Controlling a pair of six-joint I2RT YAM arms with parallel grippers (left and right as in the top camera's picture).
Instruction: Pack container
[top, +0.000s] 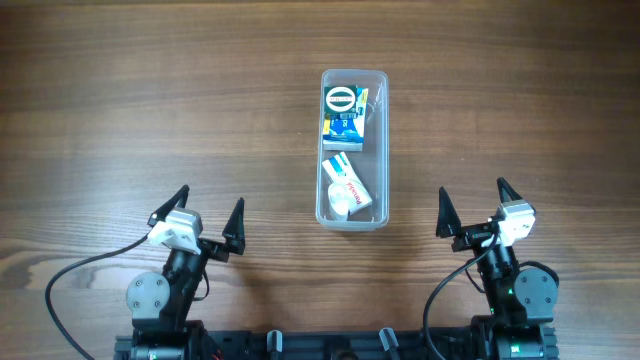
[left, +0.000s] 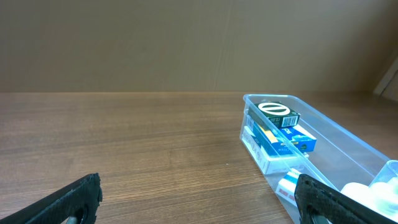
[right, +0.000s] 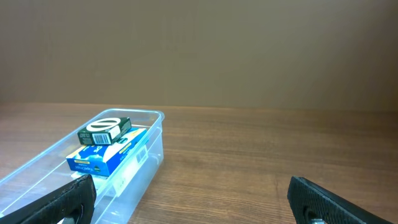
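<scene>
The clear plastic container lies lengthwise at the table's centre. Inside, a dark green box rests on a blue box at the far end, and a white box with red print lies at the near end. The container also shows in the left wrist view and the right wrist view. My left gripper is open and empty, at the front left of the container. My right gripper is open and empty, at the front right of it.
A small white round object sits at the container's near end beside the white box. Both arm bases and their cables stand at the front edge of the wooden table.
</scene>
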